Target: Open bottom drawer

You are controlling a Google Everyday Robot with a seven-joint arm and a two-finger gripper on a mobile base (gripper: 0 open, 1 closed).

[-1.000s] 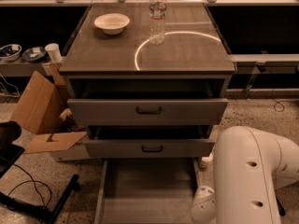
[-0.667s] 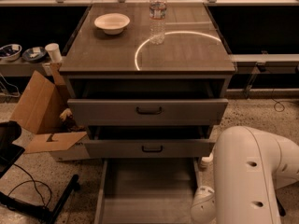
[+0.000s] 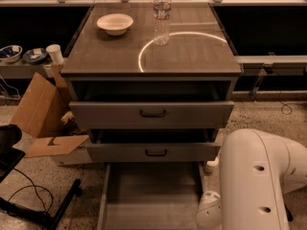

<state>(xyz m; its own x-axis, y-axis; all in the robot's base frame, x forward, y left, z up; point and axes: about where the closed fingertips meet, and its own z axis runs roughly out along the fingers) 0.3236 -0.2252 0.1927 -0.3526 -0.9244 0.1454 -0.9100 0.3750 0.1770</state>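
Note:
The bottom drawer (image 3: 151, 195) of the grey cabinet (image 3: 153, 61) stands pulled far out toward me. Its plain shallow tray is open to view, while its front and handle lie below the frame edge. Above it, the middle drawer (image 3: 153, 152) and the top drawer (image 3: 152, 113) are each pulled out a little, both with black bar handles. My white arm (image 3: 254, 181) fills the lower right, beside the drawer's right side. My gripper is out of view, past the bottom edge.
A white bowl (image 3: 115, 23) and a water bottle (image 3: 162, 13) stand on the cabinet top. An open cardboard box (image 3: 41, 109) leans at the cabinet's left. A black stand with cables (image 3: 33, 210) lies on the floor at lower left.

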